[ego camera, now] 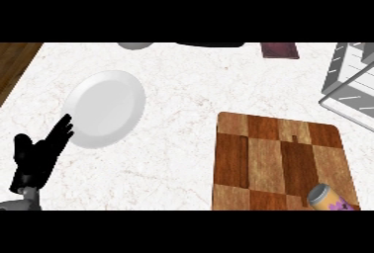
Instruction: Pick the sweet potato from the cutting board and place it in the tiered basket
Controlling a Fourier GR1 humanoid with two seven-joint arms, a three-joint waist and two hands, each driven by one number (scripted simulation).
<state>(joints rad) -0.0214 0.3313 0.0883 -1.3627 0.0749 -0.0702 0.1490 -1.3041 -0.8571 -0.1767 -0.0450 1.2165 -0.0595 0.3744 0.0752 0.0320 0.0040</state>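
White marble counter (pixel 190 89), veined in pale brown, filled most of the head view. We found a wooden cutting board (pixel 270 158), chequered in light and dark blocks, lying flat at the lower right. The sweet potato (pixel 329 198) rested on the board's near right corner, close to the lower edge of the view. It appeared as a tan, rounded body with a pale end and purple marks, and nothing was touching it.

We noted the tiered basket (pixel 349 84), a grey frame, at the upper right beyond the board and well apart from the sweet potato. Only part of it showed.

A white plate (pixel 106 108) sat on the counter at the left, apart from the board. The left hand (pixel 35 160) showed at the lower left. Its fingers (pixel 62 129) were straight and slightly spread, pointing up toward the plate, and the longest fingertip reached the plate's near rim. It held nothing. Of the right hand we could tell nothing, as it lay outside the view.

Along the far edge we recorded a grey object (pixel 136 46), a dark object (pixel 211 44) and a maroon object (pixel 280 50), each cut off. A brown wooden strip (pixel 15 62) bordered the counter at the upper left.
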